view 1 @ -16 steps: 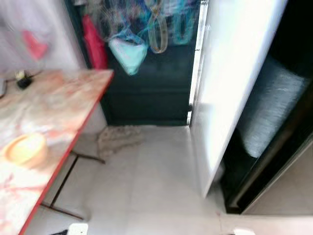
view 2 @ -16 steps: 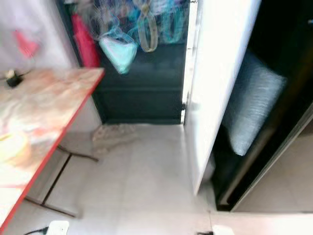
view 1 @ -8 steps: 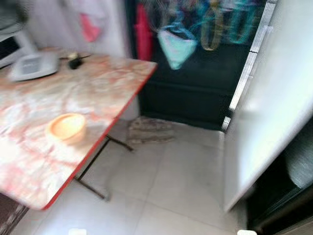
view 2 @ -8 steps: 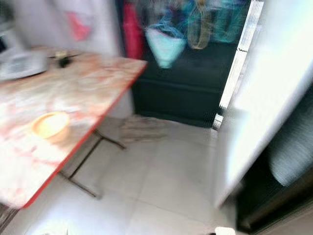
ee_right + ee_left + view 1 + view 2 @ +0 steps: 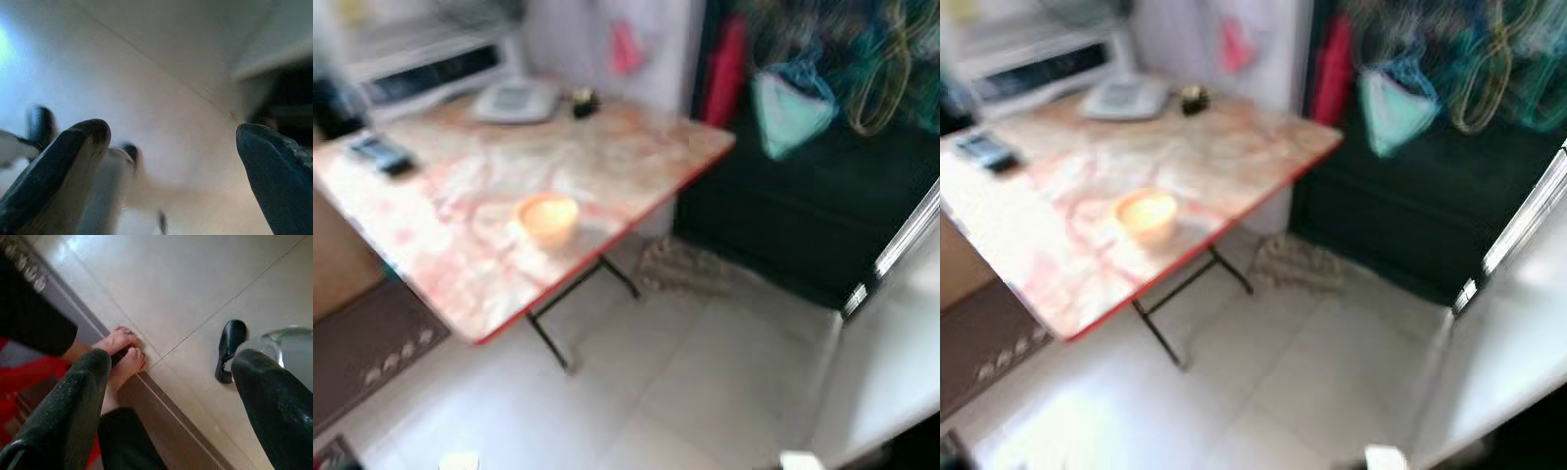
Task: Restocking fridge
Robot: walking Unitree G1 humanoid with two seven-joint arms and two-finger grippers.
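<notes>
Your head cameras are looking down, blurred, at a folding bench (image 5: 480,196) with a marbled pink top and a red edge, standing on a pale tiled floor (image 5: 705,392). A small orange bowl (image 5: 547,217) is sitting on the bench near its front edge. Farther back on it, a white flat device (image 5: 514,100) and a small dark object (image 5: 581,99) are lying near the wall, and a dark handset-like thing (image 5: 380,154) is resting toward the bench's left end. A white fridge door (image 5: 1518,333) is standing at the right edge of the view; the fridge interior is not visible. Behind the bench, a teal bag (image 5: 790,106) and netting are hanging against a dark panel, and a crumpled cloth (image 5: 683,267) is lying on the floor below.

Your left end effector (image 5: 166,396) is hanging spread wide and holding nothing, pointing at the floor, where a person's bare feet (image 5: 122,355) are standing beside a brown mat. Your right end effector (image 5: 171,161) is likewise spread wide and holding nothing, above the floor tiles.
</notes>
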